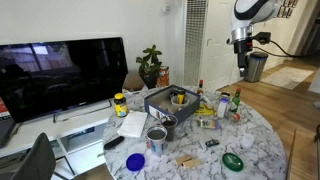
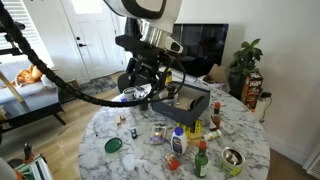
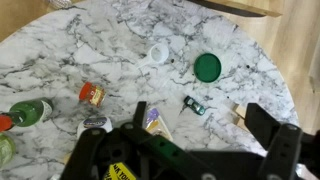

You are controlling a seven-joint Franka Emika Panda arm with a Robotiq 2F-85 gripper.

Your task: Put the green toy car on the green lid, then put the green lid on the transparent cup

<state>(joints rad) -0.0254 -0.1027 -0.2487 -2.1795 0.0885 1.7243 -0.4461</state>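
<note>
The Panda arm (image 1: 247,30) is held high over the round marble surface (image 3: 90,40), wrist turned straight down, well clear of everything on it. In the wrist view the 2 jaws stand wide apart and hold nothing. Between and beyond them lies the green toy car (image 3: 194,104), alone on bare marble. The green lid (image 3: 207,67) lies flat near it, not touching, and the transparent cup (image 3: 158,55) sits just beside the lid. Nearer the jaws are a small snack packet (image 3: 155,122), a red-capped spice jar (image 3: 92,94) and a green bottle (image 3: 25,110). In an exterior view a blue lid (image 1: 135,161) lies across the surface, well apart from the green one.
</note>
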